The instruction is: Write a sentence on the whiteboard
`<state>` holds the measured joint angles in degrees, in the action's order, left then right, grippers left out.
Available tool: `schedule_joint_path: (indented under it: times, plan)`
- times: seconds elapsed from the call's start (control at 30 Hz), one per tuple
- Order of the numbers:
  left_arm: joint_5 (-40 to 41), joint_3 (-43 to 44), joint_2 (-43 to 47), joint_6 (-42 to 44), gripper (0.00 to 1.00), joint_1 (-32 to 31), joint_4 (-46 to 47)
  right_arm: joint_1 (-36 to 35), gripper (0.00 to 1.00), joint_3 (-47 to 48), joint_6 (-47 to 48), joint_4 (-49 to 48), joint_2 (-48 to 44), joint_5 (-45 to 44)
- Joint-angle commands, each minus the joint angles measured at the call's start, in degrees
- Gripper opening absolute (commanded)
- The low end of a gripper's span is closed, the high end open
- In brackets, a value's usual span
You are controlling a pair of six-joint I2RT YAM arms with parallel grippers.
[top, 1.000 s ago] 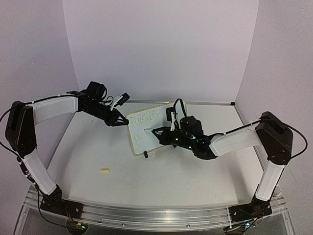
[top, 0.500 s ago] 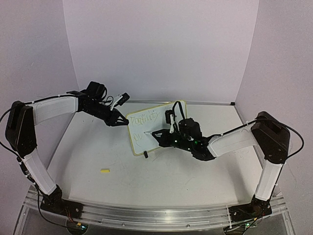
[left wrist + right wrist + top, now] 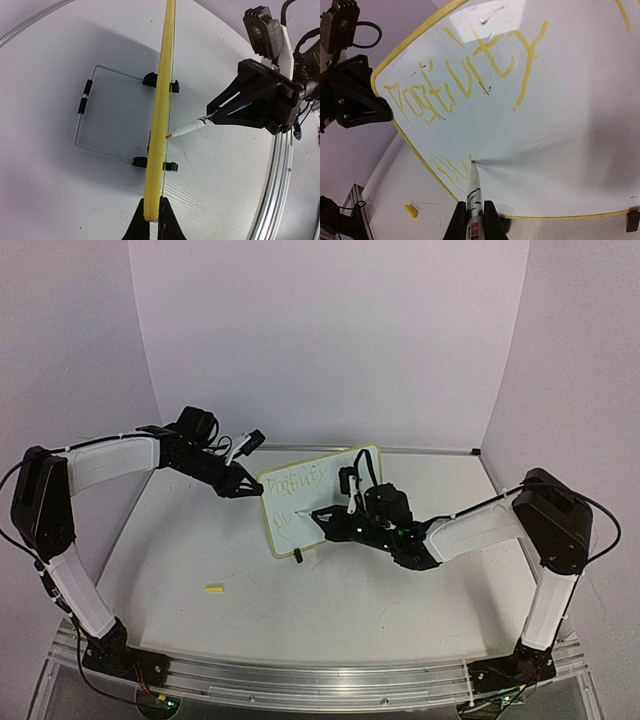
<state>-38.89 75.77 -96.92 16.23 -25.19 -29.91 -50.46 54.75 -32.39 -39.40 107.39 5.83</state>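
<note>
The whiteboard [image 3: 300, 492] stands upright mid-table, seen edge-on as a yellow rim [image 3: 162, 100] in the left wrist view. My left gripper [image 3: 250, 487] [image 3: 153, 200] is shut on the board's left edge. My right gripper [image 3: 322, 515] [image 3: 474, 204] is shut on the marker pen [image 3: 473, 187] [image 3: 192, 128]. The pen's orange tip touches the board face [image 3: 560, 130] on the lower line. The sentence [image 3: 465, 82] is yellow handwriting: a full upper line and a few letters [image 3: 447, 170] of a lower line.
A yellow pen cap [image 3: 214, 589] [image 3: 411, 210] lies on the table front left of the board. A wire stand [image 3: 82, 120] and black feet [image 3: 171, 166] prop the board from behind. The metal rail [image 3: 280, 175] runs along the table's near edge.
My right arm has sunk slightly and crept along the lower line with the marker, uncovering the board's top right corner. The left arm and the board have stayed put.
</note>
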Motion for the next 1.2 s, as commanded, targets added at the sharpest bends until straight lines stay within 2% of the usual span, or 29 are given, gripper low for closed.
schedule_joint_path:
  times: [0.0, 0.4, 0.67, 1.17]
  plan:
    - [2.5, 0.7, -2.0, 1.2, 0.0, -1.2, -4.6, 0.5, 0.0, -1.2, -0.4, 0.3, -1.9, -4.5]
    - [2.5, 0.7, -1.8, 1.3, 0.0, -1.2, -4.6, 0.8, 0.0, 0.1, 0.8, -0.1, -3.7, -3.6]
    - [2.5, 0.7, -1.5, 1.3, 0.0, -1.2, -4.6, 0.9, 0.0, 3.0, 1.2, -0.7, -1.3, -0.4]
    - [2.5, 0.7, -1.6, 1.3, 0.0, -1.2, -4.6, 0.9, 0.0, 1.6, -0.3, -1.1, 0.6, 1.1]
